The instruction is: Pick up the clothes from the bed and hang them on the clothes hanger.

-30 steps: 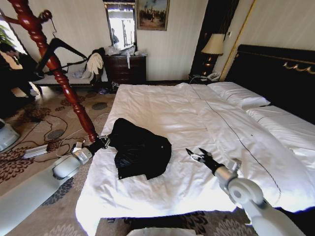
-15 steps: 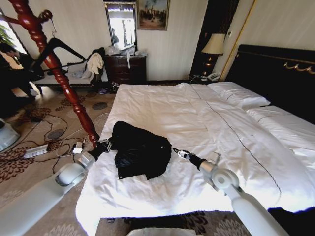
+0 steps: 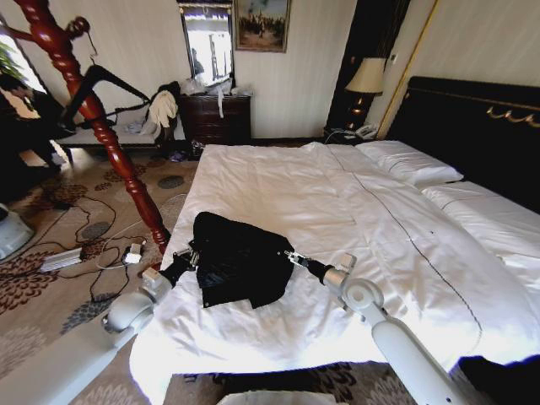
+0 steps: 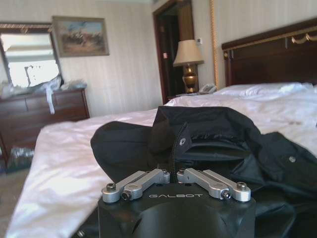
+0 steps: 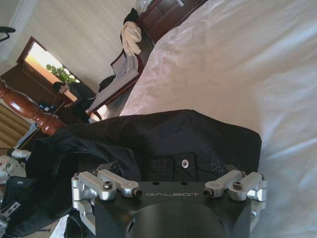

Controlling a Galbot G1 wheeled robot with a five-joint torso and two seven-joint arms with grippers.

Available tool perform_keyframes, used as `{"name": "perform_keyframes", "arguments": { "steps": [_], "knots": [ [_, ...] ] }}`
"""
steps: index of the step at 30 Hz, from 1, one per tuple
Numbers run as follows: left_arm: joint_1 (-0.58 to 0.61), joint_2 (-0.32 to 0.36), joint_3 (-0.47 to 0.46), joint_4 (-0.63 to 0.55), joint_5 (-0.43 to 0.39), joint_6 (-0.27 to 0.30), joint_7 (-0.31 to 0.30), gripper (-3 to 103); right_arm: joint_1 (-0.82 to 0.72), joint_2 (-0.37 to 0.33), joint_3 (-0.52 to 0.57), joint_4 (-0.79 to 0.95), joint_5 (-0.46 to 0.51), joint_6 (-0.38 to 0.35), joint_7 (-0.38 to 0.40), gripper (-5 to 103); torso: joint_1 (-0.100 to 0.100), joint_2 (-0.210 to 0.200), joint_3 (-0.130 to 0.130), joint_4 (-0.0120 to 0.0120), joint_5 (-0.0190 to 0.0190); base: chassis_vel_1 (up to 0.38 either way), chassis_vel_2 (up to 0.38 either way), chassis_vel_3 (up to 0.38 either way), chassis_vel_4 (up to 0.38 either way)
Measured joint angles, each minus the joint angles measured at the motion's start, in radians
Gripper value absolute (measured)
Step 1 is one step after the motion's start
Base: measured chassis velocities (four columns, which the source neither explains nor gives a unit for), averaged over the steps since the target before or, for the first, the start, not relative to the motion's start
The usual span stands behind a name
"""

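One black clothes (image 3: 239, 256) lies on the near left part of the bed (image 3: 354, 211). A wooden coat stand (image 3: 101, 118) with the clothes hanger (image 3: 99, 80) stands left. The left gripper (image 3: 191, 256) is closed on its left edge. The right gripper (image 3: 293, 256), fingers spread, has moved from the sheet to its right edge.

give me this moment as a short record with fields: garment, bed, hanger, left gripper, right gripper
garment: black clothes crumpled on the near part of the bed
bed: white sheets, black headboard at right
hanger: black clothes hanger hooked on the wooden coat stand, nothing on it
left gripper: at the garment's left edge, shut on its fabric
right gripper: at the garment's right edge, open, fabric not gripped
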Motion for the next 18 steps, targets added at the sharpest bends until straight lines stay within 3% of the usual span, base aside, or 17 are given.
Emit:
{"name": "perform_keyframes", "arguments": {
  "steps": [3,18],
  "knots": [
    [0.029,-0.025,-0.015,-0.012,-0.035,0.011,-0.012,0,0.021,0.03,-0.004,-0.009,-0.002,-0.025,-0.009,100,0.0,0.0,0.0,0.0001,0.0,0.0,0.0,0.0,0.0],
    [0.11,-0.038,-0.069,-0.052,-0.05,0.018,-0.024,0,0.066,0.076,-0.05,-0.133,-0.046,-0.044,-0.023,100,0.0,0.0,0.0,0.0001,0.0,0.0,0.0,0.0,0.0]
  ]
}}
